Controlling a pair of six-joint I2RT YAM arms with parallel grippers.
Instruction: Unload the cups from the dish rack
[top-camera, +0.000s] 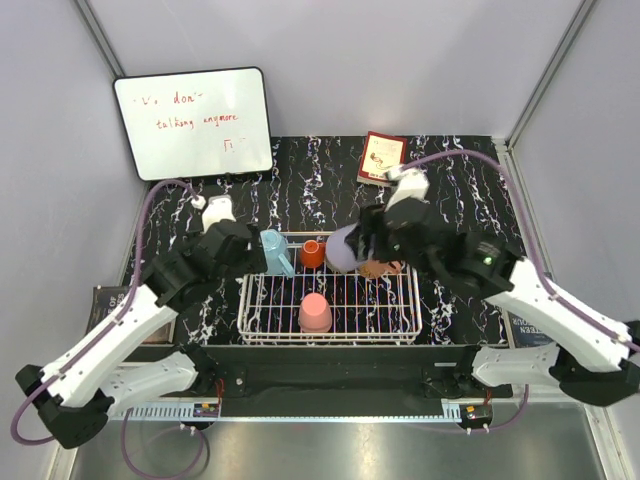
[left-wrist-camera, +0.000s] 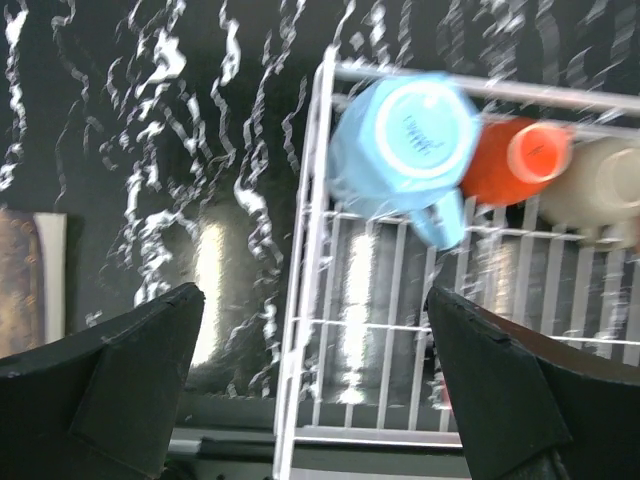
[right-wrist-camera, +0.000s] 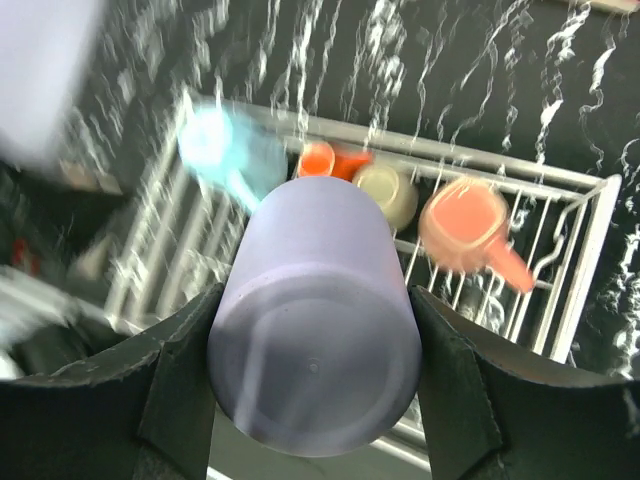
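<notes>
The lavender tumbler (right-wrist-camera: 315, 320) is pinched between the fingers of the right gripper (right-wrist-camera: 315, 390), its base turned towards the wrist. It appears to be lifted clear above the rack (top-camera: 330, 340), so carrying this cup out is judged to be the step in hand. Beyond those jaws, the blue mug (left-wrist-camera: 405, 140), orange mug (left-wrist-camera: 520, 160), grey mug (left-wrist-camera: 610, 185) and salmon mug (right-wrist-camera: 465, 225) are seen in the rack. A pink tumbler (top-camera: 315, 312) stands behind both grippers. The left gripper (left-wrist-camera: 315, 390) is spread wide with nothing held; the rack's left rim passes through its gap, and the blue mug lies just ahead. Next, the lavender tumbler would need to be carried past the rim, set on the table (top-camera: 460, 200) and released.
</notes>
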